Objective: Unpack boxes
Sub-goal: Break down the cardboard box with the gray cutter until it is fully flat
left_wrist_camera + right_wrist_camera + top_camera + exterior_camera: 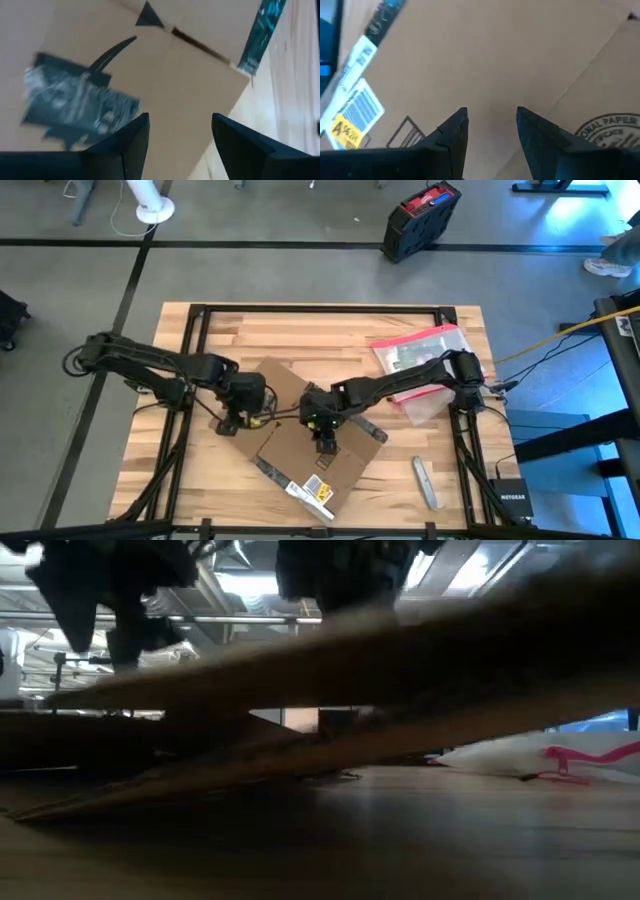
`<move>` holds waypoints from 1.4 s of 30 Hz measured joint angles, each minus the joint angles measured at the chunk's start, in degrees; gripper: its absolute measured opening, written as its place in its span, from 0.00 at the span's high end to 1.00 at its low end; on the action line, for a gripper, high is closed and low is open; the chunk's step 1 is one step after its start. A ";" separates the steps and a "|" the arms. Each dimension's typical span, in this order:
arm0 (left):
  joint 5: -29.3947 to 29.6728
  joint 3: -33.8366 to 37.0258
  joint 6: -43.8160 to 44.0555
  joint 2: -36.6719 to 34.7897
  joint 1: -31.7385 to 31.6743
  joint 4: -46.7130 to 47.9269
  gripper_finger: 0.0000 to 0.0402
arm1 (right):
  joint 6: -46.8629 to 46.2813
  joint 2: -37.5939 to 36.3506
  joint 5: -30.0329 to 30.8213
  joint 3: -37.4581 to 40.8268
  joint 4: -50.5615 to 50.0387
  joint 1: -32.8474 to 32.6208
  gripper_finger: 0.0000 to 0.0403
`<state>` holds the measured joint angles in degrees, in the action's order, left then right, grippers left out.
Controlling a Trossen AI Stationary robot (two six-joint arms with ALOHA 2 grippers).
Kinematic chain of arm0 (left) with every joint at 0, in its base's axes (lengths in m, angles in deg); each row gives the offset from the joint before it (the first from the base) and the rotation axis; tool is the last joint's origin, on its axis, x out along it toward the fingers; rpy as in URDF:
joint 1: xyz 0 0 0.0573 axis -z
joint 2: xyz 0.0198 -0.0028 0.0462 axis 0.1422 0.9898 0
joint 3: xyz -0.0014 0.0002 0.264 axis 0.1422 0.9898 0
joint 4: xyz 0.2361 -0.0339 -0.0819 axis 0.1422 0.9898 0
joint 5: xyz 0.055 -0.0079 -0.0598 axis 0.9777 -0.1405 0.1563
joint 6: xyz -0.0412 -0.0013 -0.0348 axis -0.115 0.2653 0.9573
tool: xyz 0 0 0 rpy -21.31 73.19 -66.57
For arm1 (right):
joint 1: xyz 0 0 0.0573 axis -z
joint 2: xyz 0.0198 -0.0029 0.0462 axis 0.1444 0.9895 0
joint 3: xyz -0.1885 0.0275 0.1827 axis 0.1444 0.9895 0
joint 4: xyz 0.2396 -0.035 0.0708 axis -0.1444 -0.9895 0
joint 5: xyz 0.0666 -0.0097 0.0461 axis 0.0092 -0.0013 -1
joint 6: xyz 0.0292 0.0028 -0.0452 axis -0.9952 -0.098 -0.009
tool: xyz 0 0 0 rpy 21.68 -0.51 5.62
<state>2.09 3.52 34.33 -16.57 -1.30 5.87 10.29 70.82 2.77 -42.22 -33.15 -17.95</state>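
The right tool (322,442), dark and two-fingered, hangs over the middle of the brown corrugated cardboard box (310,445); in its wrist view the two fingers stand apart with bare cardboard showing between them, and nothing is clamped. The left tool (232,420) sits at the box's left edge, fingers likewise apart over the panel with the black smile-arrow logo (112,50), gripping nothing.

The box lies flattened near the centre of the wooden slatted counter (200,340), turned diagonally. Nearest the front edge is its white barcode label with a yellow tag (318,496), beside a strip of black printed tape (382,17). In the low view the cardboard rises at a slant from the counter, so one side is lifted rather than lying flat.

To the right front of the box, a small grey tool-like object (425,482) rests apart on the counter. Farther back and right, a clear plastic pouch with a pink-red edge (415,350) lies partly under the right arm, clear of the box.

Judgement: the unpacking appears well advanced, since the box looks open and collapsed with the pouch outside it. Whether anything remains inside cannot be told. What is likely left is checking or clearing the cardboard.

Beyond the counter, a black and red case (420,220) stands on the floor.
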 joint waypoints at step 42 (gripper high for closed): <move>-1.36 21.89 6.16 7.98 -26.82 -40.44 0.49 | -8.45 -0.69 -4.94 18.23 25.48 -3.92 0.60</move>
<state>0.73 25.42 40.49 -8.60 -28.13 -34.57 1.84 70.13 -2.17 -23.99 -7.67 -21.87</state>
